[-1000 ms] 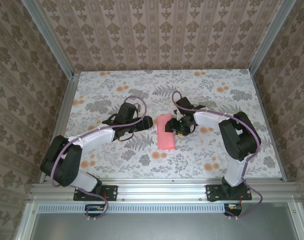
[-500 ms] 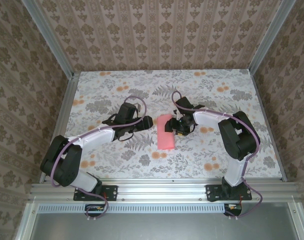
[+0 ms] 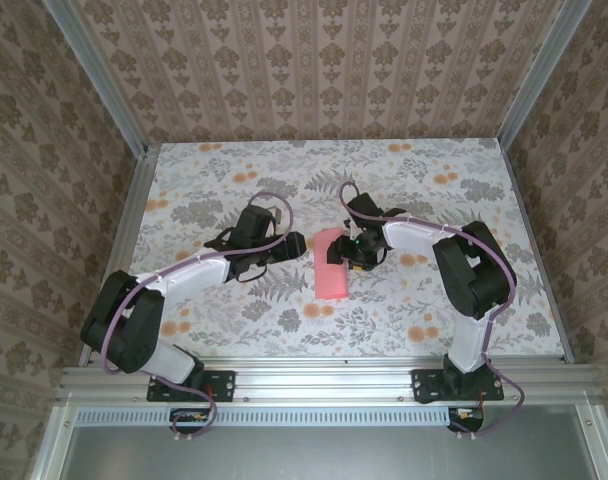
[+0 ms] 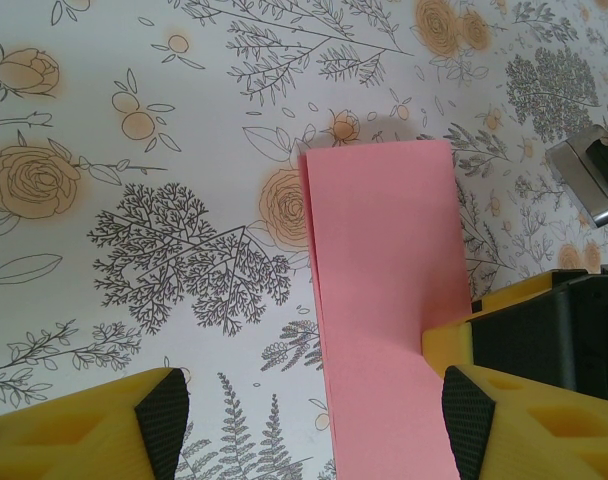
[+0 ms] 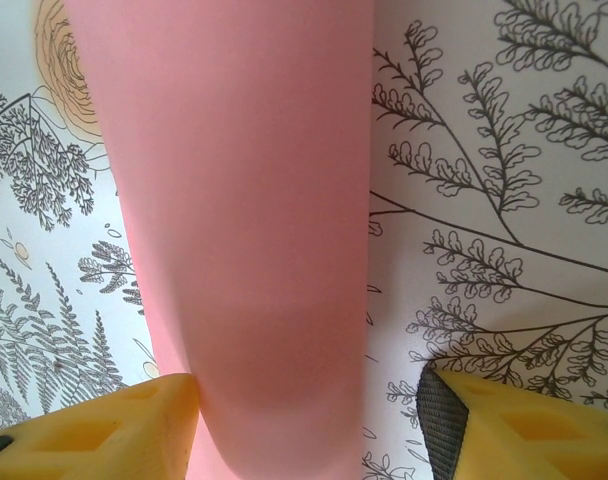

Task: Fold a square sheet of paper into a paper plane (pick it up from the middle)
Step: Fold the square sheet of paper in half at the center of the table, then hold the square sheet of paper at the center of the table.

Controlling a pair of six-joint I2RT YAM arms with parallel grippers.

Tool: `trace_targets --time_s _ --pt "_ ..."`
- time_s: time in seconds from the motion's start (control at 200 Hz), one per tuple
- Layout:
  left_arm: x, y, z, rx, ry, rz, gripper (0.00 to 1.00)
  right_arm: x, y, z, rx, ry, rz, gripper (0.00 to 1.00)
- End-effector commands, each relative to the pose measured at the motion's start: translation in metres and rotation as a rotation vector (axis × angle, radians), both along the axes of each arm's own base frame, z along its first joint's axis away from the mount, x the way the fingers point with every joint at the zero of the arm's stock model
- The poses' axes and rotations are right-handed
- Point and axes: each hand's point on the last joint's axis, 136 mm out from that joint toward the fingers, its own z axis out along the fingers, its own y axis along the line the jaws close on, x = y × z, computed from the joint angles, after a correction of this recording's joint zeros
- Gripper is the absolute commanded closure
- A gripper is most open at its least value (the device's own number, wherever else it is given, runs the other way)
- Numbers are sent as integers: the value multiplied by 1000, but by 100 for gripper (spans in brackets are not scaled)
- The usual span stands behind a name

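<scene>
Between the spread jaws of my right gripper, the square sheet of paper runs lengthwise ahead; left gripper, also released, sits beside.

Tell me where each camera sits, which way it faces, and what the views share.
Top external: above and behind the arm bases, looking down on the floral table; both arms show, left gripper and right gripper on either side of the folded pink sheet.
Left wrist: on the left arm, facing down at the table; its yellow fingers show.
Right wrist: on the right arm, close above the sheet; its yellow fingers show.
Shared: all three see the sheet.
</scene>
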Motion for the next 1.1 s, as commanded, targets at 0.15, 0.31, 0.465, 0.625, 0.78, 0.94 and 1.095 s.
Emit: trace_targets --time_s 0.15,0.31,0.465,0.625,0.78,0.94,1.095 --pt "3 -5 11 1 -26 -17 29 -2 -6 -12 -67 37 -17 37" --pt "3 -5 11 3 -26 -16 29 -3 -9 -15 -107 41 10 37" --pt "3 -5 10 4 -24 -15 29 -10 -13 -17 -137 61 37 37" --pt "3 -5 10 4 -25 -18 29 -10 -13 -18 -146 64 46 38" --pt "3 -7 10 1 -23 -22 29 -10 -16 -20 -164 65 44 38" --pt "3 -8 9 -1 -14 -25 32 -10 -20 -25 -188 75 38 38" --pt "4 -12 6 1 8 -32 41 -12 -27 -29 -228 80 36 39"
